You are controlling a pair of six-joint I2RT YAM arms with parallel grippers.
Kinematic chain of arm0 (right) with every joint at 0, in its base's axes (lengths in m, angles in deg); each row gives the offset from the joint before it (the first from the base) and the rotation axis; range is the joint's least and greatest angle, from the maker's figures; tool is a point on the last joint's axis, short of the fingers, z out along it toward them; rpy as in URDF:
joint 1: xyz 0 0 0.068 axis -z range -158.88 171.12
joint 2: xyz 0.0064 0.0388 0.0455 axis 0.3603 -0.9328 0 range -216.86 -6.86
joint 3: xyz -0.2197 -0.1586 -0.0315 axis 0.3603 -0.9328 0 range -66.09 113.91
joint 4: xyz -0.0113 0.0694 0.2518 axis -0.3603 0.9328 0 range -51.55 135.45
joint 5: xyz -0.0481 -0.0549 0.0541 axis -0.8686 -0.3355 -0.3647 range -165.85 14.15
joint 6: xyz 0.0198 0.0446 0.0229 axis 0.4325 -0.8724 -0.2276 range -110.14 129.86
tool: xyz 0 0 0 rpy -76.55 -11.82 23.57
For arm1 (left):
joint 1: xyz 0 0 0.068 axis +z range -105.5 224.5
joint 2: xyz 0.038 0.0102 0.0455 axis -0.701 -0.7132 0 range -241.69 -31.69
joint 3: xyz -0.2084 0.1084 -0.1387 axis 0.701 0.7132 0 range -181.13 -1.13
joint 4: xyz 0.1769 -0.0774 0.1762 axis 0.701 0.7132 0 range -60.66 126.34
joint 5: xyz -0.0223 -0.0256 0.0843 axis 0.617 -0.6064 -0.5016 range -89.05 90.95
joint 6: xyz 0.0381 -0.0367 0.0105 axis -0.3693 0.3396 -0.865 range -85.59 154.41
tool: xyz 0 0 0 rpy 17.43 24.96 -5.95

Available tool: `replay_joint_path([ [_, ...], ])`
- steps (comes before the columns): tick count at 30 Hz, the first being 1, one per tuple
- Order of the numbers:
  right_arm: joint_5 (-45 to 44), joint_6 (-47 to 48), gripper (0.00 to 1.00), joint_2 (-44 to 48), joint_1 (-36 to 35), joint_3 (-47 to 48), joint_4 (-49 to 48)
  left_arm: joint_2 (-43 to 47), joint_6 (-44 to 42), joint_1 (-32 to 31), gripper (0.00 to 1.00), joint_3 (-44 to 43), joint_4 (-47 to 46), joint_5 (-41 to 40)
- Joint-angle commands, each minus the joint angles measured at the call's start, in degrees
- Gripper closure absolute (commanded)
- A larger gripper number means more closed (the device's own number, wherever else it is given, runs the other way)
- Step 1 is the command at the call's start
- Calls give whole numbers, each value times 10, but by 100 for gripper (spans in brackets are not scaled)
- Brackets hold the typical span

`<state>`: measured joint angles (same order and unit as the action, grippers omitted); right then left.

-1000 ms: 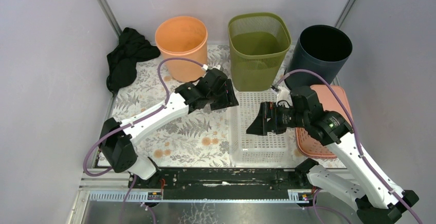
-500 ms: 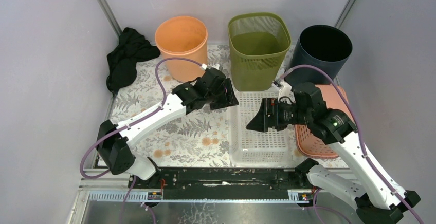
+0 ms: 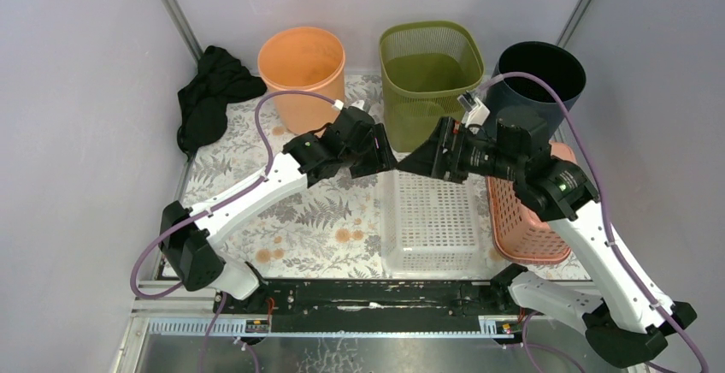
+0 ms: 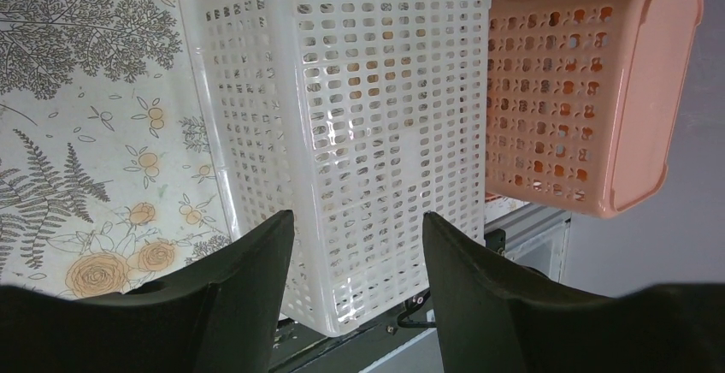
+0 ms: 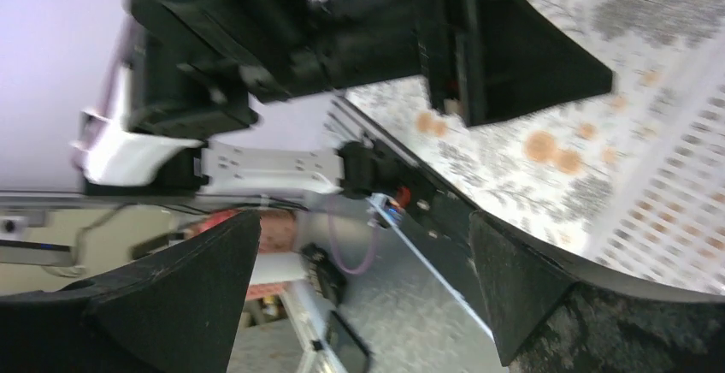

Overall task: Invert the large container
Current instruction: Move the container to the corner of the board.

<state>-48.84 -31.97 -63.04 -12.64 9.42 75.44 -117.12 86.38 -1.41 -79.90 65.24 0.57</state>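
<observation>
The large container, a white lattice basket (image 3: 432,219) (image 4: 393,91), lies in the middle of the table, and its perforated base seems to face up. My left gripper (image 3: 380,161) (image 4: 357,219) hovers open over the basket's far left corner with nothing between its fingers. My right gripper (image 3: 419,161) (image 5: 363,219) is open and empty too. It hangs above the basket's far edge, pointing left, tip to tip with the left gripper. The blurred right wrist view shows the left gripper's dark fingers (image 5: 513,56) just ahead.
A pink lattice basket (image 3: 526,219) (image 4: 564,91) sits right beside the white one, under my right arm. An orange bin (image 3: 301,69), a green mesh bin (image 3: 430,82) and a dark bin (image 3: 539,78) line the back. Black cloth (image 3: 209,95) lies at the far left.
My right arm has lifted and swung from over the basket's middle to its far edge, close to the left gripper. The left gripper shifted slightly. Both stayed open.
</observation>
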Motion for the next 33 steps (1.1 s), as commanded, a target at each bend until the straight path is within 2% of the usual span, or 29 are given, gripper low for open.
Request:
replay_joint_path([
  [1, 48, -156, 1, -4, -4, -22, -165, 13, 8, 4, 35, -10, 4, 10],
  [4, 60, -195, 1, 2, -3, -52, -218, 15, 7, 3, 35, -12, 6, 14],
  [13, 8, -137, 1, 7, -4, -37, -145, 20, 0, 5, 35, -17, 15, 24],
  [33, -49, -97, 1, 9, -3, -40, -93, 35, -13, 6, 35, -9, 13, 32],
])
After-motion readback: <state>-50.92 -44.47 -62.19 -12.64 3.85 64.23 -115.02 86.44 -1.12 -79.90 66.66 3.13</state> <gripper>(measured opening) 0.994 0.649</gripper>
